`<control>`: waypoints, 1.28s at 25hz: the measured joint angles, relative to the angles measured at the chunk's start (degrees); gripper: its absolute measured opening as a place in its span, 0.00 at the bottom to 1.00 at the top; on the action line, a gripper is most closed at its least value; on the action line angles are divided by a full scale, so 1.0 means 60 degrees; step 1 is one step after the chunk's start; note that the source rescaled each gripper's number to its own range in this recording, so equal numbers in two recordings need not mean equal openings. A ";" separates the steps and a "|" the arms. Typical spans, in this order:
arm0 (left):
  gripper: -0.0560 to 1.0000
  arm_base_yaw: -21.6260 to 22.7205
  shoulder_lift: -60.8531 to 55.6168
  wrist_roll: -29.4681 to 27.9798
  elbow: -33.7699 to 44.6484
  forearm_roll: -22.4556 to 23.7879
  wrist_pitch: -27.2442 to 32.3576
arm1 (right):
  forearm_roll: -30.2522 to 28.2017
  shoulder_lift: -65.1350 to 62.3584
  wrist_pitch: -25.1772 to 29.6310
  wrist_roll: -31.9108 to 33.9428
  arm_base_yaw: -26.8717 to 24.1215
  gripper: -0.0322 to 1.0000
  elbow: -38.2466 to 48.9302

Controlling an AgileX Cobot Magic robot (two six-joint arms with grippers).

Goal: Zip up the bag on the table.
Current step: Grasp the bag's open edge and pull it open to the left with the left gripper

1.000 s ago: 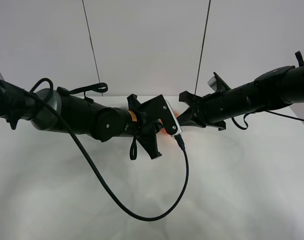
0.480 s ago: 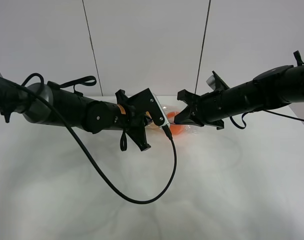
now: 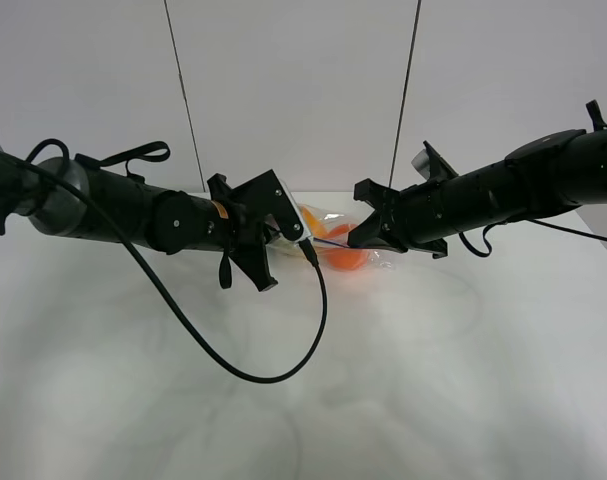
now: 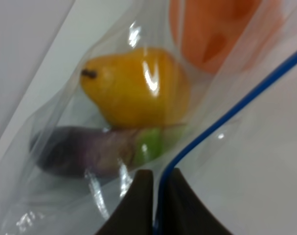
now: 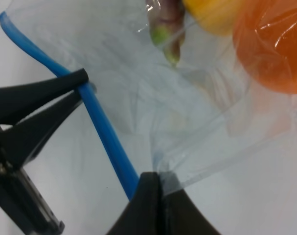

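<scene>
Where the two arms met over the far middle of the table, we found the bag between their tips, clear and crinkly, well away from the near edge. The left gripper came in from the left and the right gripper from the right, tips near each other with the bag's top edge strung between them. Whether the bag rested fully on the table or hung partly lifted, we couldn't tell from the high view.

Left wrist view: the left gripper was pinched closed on the bag's blue zipper strip, its two dark fingers nearly touching with the strip running out between them. Through the plastic we saw a yellow fruit with a dark stem end. An eggplant with a green cap lay against it, and an orange sat beyond the fruit.

Right wrist view: the right gripper was clamped closed on the bag at the strip, jaws together, plastic bunched at the tips. Further along the same strip, apart from it, the left gripper squeezed the strip, and the blue end stuck out past it. The stretch between the two grips looked straight. We couldn't tell whether that stretch was sealed.

A black cable looped down from the left wrist over the table.
</scene>
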 joint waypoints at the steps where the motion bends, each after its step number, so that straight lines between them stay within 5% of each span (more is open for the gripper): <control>1: 0.05 0.0063 0.0000 0.0010 0.0000 0.0000 0.0021 | 0.0012 0.0000 0.0000 0.0000 0.0000 0.03 0.0000; 32: 0.05 0.1442 0.0000 0.0324 0.0000 0.0022 0.0135 | 0.0037 0.0000 0.0037 0.0008 0.0026 0.03 -0.0028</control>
